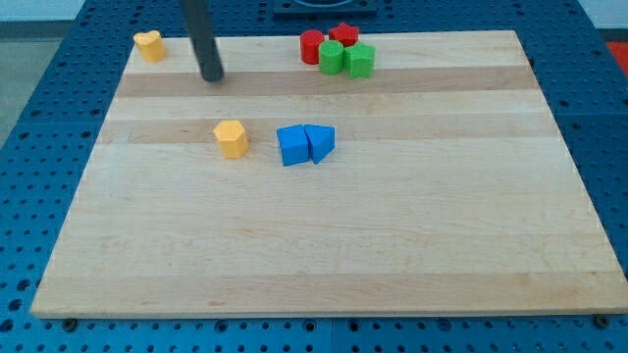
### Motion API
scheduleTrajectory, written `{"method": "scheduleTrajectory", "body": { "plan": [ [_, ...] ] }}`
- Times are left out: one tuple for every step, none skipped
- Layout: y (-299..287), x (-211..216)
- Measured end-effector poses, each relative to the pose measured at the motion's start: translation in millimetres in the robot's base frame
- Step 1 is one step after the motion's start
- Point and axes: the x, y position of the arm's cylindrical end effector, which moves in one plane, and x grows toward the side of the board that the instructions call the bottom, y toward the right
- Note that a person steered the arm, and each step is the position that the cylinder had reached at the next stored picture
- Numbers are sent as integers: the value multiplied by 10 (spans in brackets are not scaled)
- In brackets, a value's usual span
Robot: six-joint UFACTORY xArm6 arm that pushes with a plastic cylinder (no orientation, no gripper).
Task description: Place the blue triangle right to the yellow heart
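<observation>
Blue cube point(292, 145) touching blue triangle point(321, 142), mid-board, nearest camera. Yellow hexagon point(232, 138) beside them. Yellow heart point(148, 45) at top-left corner. My tip point(213, 76), bare rod, touching nothing, near top edge. Approach step; next, get behind triangle, push toward heart's right.

Tip point(212, 76) sat far left on wooden board point(324, 245), just right of yellow heart point(148, 45). Yellow hexagon point(232, 139) lay mid-board; blue cube point(292, 145) and blue triangle point(320, 142) touched, right of it. Red cylinder point(311, 46), red star point(343, 34), green cylinder point(332, 57), green star point(361, 61) clustered at far edge.
</observation>
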Motion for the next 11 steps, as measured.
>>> {"method": "scheduleTrajectory", "body": {
  "plan": [
    [686,332],
    [1593,544],
    [2064,1050],
    [1853,1419],
    [1363,1167],
    [797,734],
    [483,531],
    [567,671],
    [377,807],
    [-93,608],
    [-508,123]
  ]
}}
